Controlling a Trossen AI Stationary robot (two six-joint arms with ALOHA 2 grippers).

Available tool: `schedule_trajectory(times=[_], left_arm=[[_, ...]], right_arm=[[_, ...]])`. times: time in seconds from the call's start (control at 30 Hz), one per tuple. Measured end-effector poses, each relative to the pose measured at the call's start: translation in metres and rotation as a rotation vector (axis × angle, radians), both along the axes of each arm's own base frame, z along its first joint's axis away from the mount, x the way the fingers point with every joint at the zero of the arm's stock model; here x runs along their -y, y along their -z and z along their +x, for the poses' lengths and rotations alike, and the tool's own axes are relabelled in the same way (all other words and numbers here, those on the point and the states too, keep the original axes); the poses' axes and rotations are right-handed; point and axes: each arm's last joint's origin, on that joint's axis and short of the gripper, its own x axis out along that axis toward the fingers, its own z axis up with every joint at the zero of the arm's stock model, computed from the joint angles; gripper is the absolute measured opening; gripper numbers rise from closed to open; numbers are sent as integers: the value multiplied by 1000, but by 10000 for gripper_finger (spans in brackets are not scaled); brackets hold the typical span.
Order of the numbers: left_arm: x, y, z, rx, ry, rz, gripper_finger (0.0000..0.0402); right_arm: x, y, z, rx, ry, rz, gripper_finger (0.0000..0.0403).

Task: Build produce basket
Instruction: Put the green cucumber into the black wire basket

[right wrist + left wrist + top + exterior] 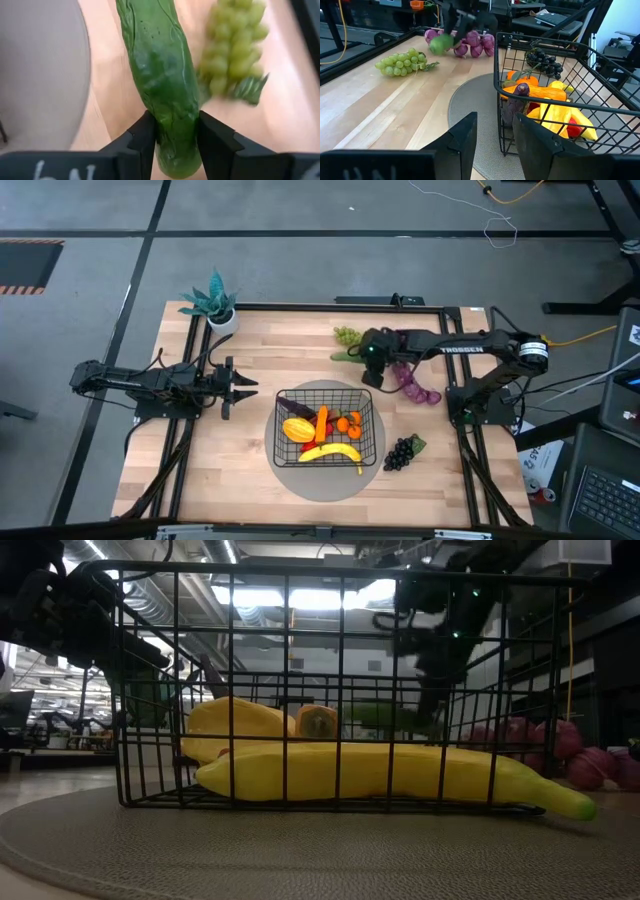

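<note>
Right gripper (pixel 174 137) is clamping the cucumber (pixel 162 80) between both fingers (pixel 142 142), gripping it near one end so that most of its length is projecting ahead of the fingertips; in the overhead view this gripper (pixel 372 368) is sitting just off the basket's far right corner, over bare wood beside the round grey mat (pixel 300 480). The green grapes (pixel 346 336) are lying just beyond the gripper, toward the far edge of the table (pixel 250 340), and the purple onions (pixel 415 385) are lying beside it on the side toward the right arm's base. The basket (pixel 367 430) is sitting on the mat, nearer than the gripper, and is holding the banana (pixel 330 452), an eggplant (pixel 297 407), a carrot (pixel 321 423), oranges (pixel 349 421), a yellow starfruit (pixel 297 429) and something red, partly hidden. The dark grapes (pixel 400 452) are resting on the wood just beside the mat's right edge, well nearer than the gripper. Left gripper (pixel 243 388) is waiting to the basket's left with fingers (pixel 540 145) parted and nothing between them. A teal potted plant (pixel 212 304) is standing at the far left corner.
</note>
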Motion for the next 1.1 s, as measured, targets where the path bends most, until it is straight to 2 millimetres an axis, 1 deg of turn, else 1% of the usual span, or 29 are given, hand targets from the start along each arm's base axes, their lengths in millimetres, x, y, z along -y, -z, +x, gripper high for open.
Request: schedule_trajectory(times=[0.27, 0.4, 0.63, 1.1], left_arm=[[0, 0, 0, 0, 0, 0, 121], [0, 0, 0, 0, 0, 0, 121], [0, 0, 0, 0, 0, 0, 121], [0, 0, 0, 0, 0, 0, 121]], right_arm=[[4, -39, 20, 140, -34, -38, 122], [-1, -50, 28, 222, -99, 26, 122], [-19, -61, 38, 334, -274, 211, 122], [-63, -63, 45, 356, -397, 258, 122]])
